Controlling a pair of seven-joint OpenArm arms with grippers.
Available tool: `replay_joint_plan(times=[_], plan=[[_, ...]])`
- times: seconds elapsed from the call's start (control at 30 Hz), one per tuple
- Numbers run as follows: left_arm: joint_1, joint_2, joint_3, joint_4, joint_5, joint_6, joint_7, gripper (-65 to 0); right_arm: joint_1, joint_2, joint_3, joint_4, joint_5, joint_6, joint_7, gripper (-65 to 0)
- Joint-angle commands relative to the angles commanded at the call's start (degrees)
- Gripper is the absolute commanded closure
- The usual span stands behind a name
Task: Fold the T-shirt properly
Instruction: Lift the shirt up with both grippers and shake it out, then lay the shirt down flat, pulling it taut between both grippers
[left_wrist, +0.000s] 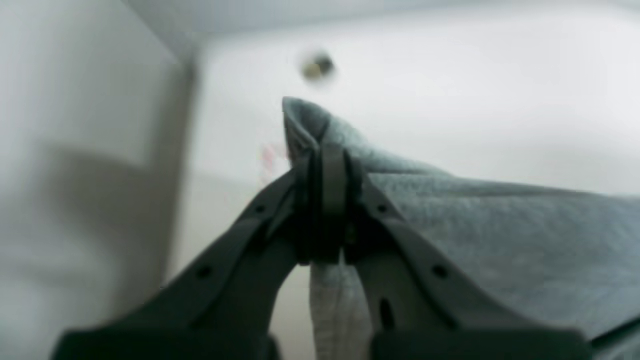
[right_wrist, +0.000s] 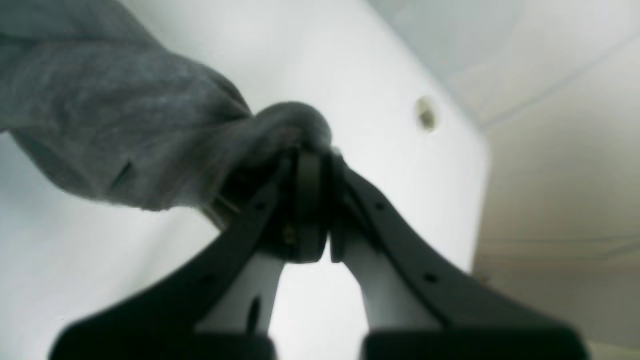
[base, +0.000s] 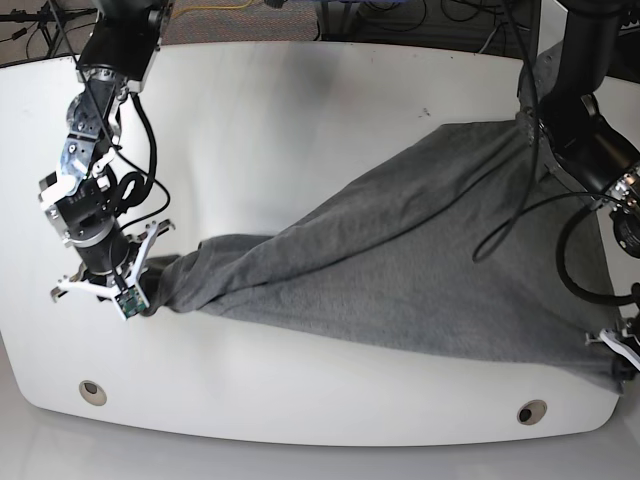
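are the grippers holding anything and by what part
Both hold the T-shirt. The left gripper is shut on a folded edge of the cloth; the right gripper is shut on a bunched end. Which part of the shirt each is cannot be told.

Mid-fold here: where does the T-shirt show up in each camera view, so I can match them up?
Left wrist: the T-shirt fills centre and right, a corner pinched in the left gripper.
Right wrist: it sits upper left, a bunched end clamped in the right gripper.
Base: it stretches diagonally from lower left to the right edge.
Shared landmark: a round hole in the white table, seen at and.
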Motion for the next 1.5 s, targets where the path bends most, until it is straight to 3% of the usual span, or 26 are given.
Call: replay_joint_plan(times=[0.5, 0.7, 0.87, 1.13, 1.5], plan=[[-23.2, -4.1, 1.2, -6.7, 0.3, 0.2, 0.1, 0.0, 24.0, 7.3, -8.1, 0.0, 0.0, 0.0, -0.2, -0.2], [-26.4, -4.9, 3.5, -8.7, 0.3, 0.2, 0.1, 0.0, 27.0, 8.3, -9.5, 0.0, 0.0, 0.0, -0.2, -0.2], [-23.5, -4.7, 3.3, -8.6, 0.1, 0.2, 0.1, 0.0, 24.6, 7.8, -9.3, 0.2, 0.0, 0.0, -0.2, -0.2], [-13.2, -4.7, 2.6, -8.1, -0.1, 0.2, 0.1, 0.0, 13.4, 6.2, -7.9, 1.6, -0.1, 0.0, 0.0, -0.2], [4.6, -4.6, -1.4, 0.2, -0.2, -0.2, 0.1, 0.0, -4.4, -1.7, 0.1, 2.1, 0.1, 0.0, 0.2, -0.2]])
